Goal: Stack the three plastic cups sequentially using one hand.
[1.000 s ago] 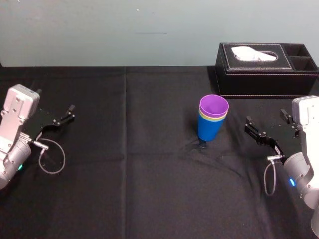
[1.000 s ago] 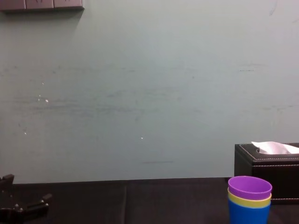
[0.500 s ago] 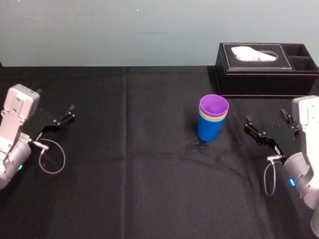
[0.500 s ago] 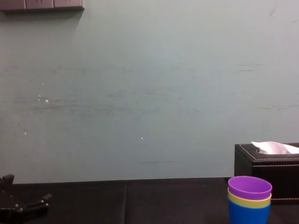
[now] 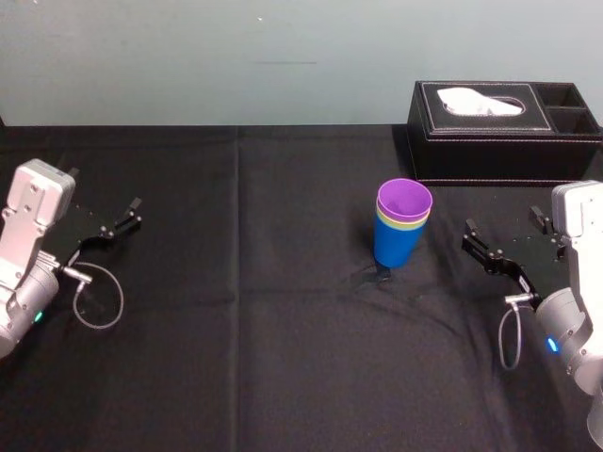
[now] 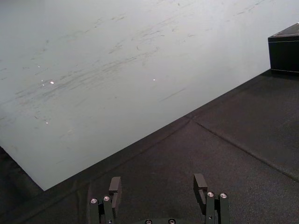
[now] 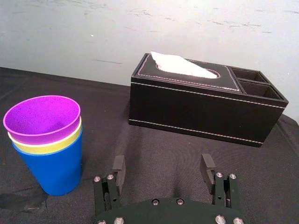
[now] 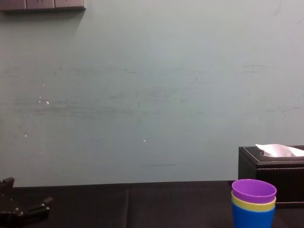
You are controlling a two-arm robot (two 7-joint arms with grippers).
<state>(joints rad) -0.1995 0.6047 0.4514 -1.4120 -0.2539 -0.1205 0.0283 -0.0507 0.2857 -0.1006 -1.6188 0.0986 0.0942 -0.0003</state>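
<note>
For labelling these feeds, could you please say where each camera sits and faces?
Left wrist: left arm, facing wall over black cloth; open left gripper.
Right wrist: right arm, facing stacked cups and tissue box; open right gripper.
Head: high, looking down; both grippers flank the cups.
Chest: low, facing the wall; left gripper.
Shared: head, chest, right wrist see the cups.
</note>
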